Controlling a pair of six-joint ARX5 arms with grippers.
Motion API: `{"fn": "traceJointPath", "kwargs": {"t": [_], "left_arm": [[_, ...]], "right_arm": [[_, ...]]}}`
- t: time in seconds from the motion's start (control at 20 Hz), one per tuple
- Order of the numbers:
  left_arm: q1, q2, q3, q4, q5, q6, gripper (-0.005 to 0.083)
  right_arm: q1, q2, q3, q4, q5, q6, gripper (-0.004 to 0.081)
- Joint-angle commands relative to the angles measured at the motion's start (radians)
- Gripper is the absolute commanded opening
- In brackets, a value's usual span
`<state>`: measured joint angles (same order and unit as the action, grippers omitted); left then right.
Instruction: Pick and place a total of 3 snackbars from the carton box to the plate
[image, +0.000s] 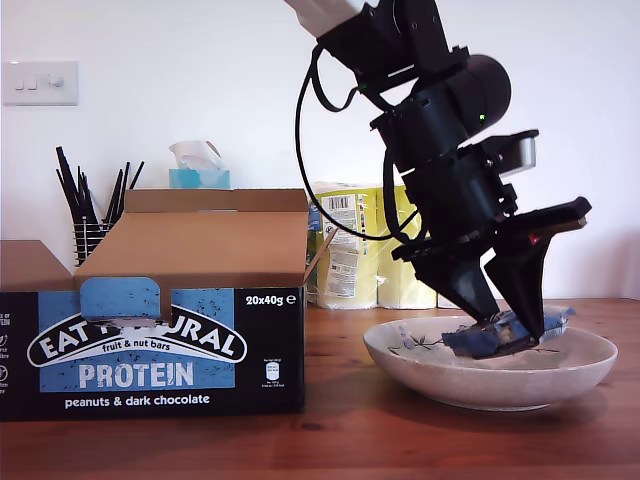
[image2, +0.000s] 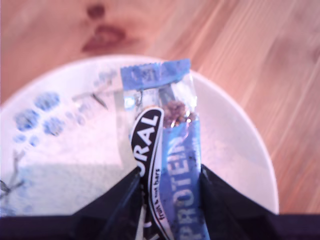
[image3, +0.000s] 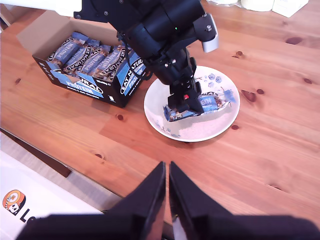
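Observation:
A snackbar (image: 480, 338) in a blue and black wrapper lies low inside the plate (image: 480, 385), and my first gripper (image: 510, 325) is shut on it. Up close, the snackbar (image2: 175, 150) sits between both dark fingers over the plate (image2: 235, 150), its far end pointing toward the plate's far rim. From high up, the second wrist view shows the plate (image3: 200, 131), that snackbar (image3: 210, 102) and my first gripper (image3: 182, 102). The carton box (image: 150, 350) stands open at the exterior view's left, with several snackbars (image3: 85, 55) in rows inside. My second gripper (image3: 167, 172) hangs above the table, shut and empty.
Behind the box stand a holder of black sticks (image: 95, 210), a tissue box (image: 200, 170) and a yellow pack of paper rolls (image: 360, 245). A white carton (image3: 30, 205) lies below the table's edge in the second wrist view. Bare wooden table (image3: 270, 150) surrounds the plate.

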<state>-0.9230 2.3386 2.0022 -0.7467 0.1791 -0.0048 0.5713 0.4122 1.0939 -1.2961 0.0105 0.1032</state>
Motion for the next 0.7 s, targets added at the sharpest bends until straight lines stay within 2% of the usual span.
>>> {"fn": "traceJointPath", "kwargs": {"t": [0.0,0.2,0.25,0.4,0.55,0.6,0.65], "left_arm": [[-0.013,0.021,0.003,0.002,0.004,-0.007,0.0193],[-0.029,0.024,0.003,-0.005,0.022,-0.014,0.0204],[-0.033,0.024,0.003,-0.005,0.021,-0.014,0.0231],[-0.04,0.024,0.003,-0.011,0.006,-0.014,0.0406],[-0.039,0.022,0.008,-0.019,0.007,-0.014,0.0408],[-0.035,0.018,0.021,-0.039,0.007,-0.013,0.0391],[-0.031,0.017,0.042,-0.068,0.007,-0.013,0.0332]], "right_arm": [[0.005,-0.006,0.007,0.004,0.001,-0.007,-0.0013],[0.005,-0.006,0.007,0.005,0.002,-0.022,-0.0013],[0.005,-0.006,0.007,0.005,0.002,-0.024,-0.0013],[0.005,-0.006,0.007,0.005,0.001,-0.024,-0.0013],[0.005,-0.006,0.007,0.005,0.002,-0.024,-0.0013],[0.005,-0.006,0.007,0.005,0.002,-0.025,-0.0013],[0.005,-0.006,0.007,0.005,0.002,-0.025,-0.0013]]}}
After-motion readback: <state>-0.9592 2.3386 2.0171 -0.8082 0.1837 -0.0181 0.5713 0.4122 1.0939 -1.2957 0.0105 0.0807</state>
